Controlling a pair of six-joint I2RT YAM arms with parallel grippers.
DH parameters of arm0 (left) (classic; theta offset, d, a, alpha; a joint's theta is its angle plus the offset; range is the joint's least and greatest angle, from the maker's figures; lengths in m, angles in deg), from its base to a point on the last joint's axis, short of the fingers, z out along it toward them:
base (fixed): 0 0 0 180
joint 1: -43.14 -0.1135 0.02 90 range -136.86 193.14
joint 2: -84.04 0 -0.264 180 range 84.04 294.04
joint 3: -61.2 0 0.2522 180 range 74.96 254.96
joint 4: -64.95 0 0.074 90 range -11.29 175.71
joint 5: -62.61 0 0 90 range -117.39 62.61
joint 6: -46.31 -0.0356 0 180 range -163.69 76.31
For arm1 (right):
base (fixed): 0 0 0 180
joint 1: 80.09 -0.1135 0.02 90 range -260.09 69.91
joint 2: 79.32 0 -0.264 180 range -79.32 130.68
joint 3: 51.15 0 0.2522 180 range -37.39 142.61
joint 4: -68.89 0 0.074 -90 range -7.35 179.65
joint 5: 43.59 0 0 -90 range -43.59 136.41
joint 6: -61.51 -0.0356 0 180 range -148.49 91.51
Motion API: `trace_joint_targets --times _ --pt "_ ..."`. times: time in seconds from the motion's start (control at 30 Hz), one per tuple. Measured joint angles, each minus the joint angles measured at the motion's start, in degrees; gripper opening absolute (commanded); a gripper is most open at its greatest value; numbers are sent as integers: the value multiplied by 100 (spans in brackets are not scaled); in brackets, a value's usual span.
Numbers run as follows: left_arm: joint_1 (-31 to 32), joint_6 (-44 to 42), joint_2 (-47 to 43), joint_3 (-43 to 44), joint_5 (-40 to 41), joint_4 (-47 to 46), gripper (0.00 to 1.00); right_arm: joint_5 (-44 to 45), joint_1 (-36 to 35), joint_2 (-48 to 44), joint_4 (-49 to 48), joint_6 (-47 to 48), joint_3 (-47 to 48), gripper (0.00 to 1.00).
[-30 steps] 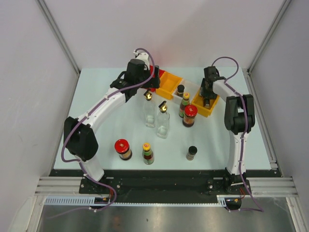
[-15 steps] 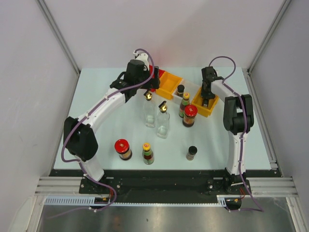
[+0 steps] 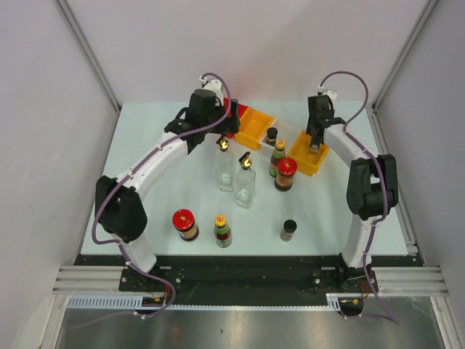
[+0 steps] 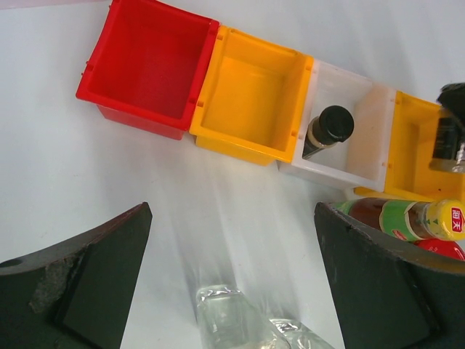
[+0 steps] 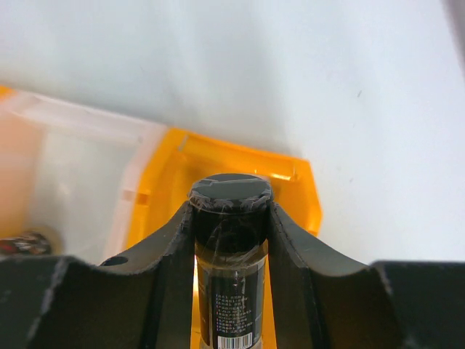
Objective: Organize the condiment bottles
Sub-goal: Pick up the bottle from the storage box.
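Binned: we count one shaker.
Right end effector: clamps second shaker.
Left end effector: apart.
Counter: seven bottles remaining.

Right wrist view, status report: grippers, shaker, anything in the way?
Right gripper shut on black-capped shaker, held at end orange bin. Left gripper open, above clear glass bottle. No obstruction seen in that bin.

Left arm, right arm: white links, black joints, purple cables. Tool fingers black, scuffed.
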Motion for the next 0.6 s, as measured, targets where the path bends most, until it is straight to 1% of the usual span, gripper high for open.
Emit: trace_joint_targets --times 0.23,0.33,0.5,0.6 --pt "-17 46 -83 -15 -162 -2 100 457 -313 -874 -1051 431 -402 0" --pt "-39 52 -179 -52 -439 -52 100 535 -457 -1145 -1344 588 -525 0" --pt "-127 144 -472 -404 -1362 -520 100 219 -520 -1644 -1543 612 -575 0" --pt "-195 297 -682 -721 -2133 -1032 100 -297 -472 -2107 -1523 501 -584 0"
